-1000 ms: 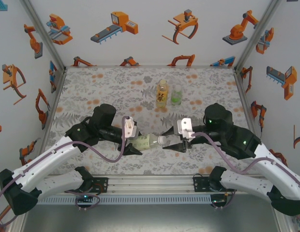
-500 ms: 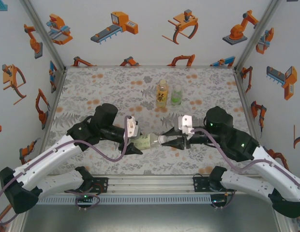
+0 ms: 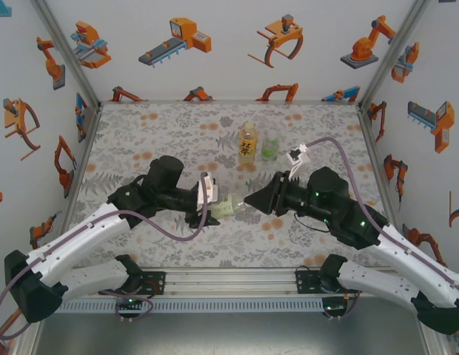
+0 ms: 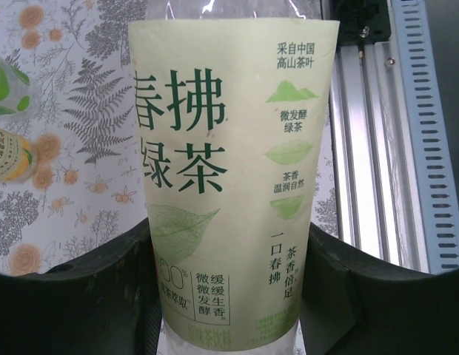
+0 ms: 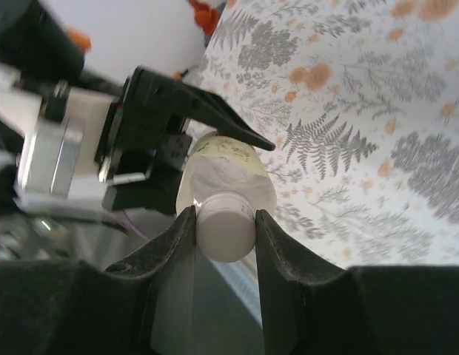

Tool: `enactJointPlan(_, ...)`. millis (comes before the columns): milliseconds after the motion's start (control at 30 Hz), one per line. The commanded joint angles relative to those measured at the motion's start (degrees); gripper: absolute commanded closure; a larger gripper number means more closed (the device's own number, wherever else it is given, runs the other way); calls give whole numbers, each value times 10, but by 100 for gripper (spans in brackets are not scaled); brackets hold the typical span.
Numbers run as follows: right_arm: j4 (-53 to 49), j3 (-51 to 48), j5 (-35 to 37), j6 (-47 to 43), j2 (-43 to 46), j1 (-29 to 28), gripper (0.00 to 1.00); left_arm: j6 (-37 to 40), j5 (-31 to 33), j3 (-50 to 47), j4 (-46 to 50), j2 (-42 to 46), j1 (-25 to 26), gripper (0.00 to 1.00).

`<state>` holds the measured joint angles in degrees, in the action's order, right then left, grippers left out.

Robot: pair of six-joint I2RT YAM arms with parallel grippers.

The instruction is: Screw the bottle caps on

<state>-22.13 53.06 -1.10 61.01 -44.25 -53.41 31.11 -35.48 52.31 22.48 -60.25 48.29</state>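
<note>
Fingers [image 5: 277, 255] of right gripper [image 5: 223, 216] are pinching white cap [image 5: 224, 225] from both sides. Cap is sitting on the neck of pale bottle [image 5: 228, 166]. Left gripper [image 4: 229, 235] is clamping that bottle's body, its fingers [image 4: 74, 296] pressing on either side of the label [image 4: 215, 170], which is showing green Chinese print and leaf drawings.

In the top view, pale bottle is lying sideways between the two grippers, nearer the arm bases than yellow bottle [image 3: 247, 142], a little to its left and well apart from it. Left gripper is sitting on the bottle's left end, right gripper on its cap end, almost straight toward the bases from yellow bottle.

Green bottle [image 3: 270, 146] is standing upright just right of yellow bottle; cannot tell if they are touching. Both are resting on floral table [image 3: 141, 133]. Cannot tell whether either is wearing a cap.
</note>
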Motion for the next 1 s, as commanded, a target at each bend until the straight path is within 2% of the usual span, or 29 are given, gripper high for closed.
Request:
enactJointPlan(0, -16, -24, 63, 206, 6, -2, 100, 14, -16, -4, -54, -3, 3, 100)
enactJointPlan(100, -12, -16, 58, 201, -1, -2, 100, 15, -18, 1, -48, -5, 3, 100)
enactJointPlan(200, -1, -2, 51, 134, -5, -2, 100, 18, -22, -1, -55, -8, 4, 100)
enactJointPlan(267, -5, 16, 47, 74, -4, -2, 75, 16, -29, 9, -44, -12, 3, 100)
enactJointPlan(333, -9, 37, 43, -4, -2, -2, 58, 17, -38, 10, -45, -9, 4, 100)
enactJointPlan(367, -10, 50, 39, -44, -1, -1, 52, 17, -42, 10, -48, -8, 4, 100)
enactJointPlan(433, 1, 70, 27, -126, 6, -2, 48, 5, -56, 17, -49, -7, 4, 100)
enactJointPlan(500, 39, 77, -2, -209, 14, -2, 47, -17, -74, 23, -57, -7, 4, 100)
enactJointPlan(600, 126, 69, -61, -320, 28, -2, 47, -61, -119, 12, -118, -8, 4, 100)
enactJointPlan(700, 222, 52, -166, -435, 37, -2, 46, -99, -184, 11, -177, -8, 7, 100)
enactJointPlan(800, 302, 51, -256, -493, 29, -2, 49, -139, -245, 7, -246, -8, 13, 100)
enactJointPlan(967, 377, 72, -385, -518, 1, -2, 39, -169, -314, 22, -302, -14, 30, 100)
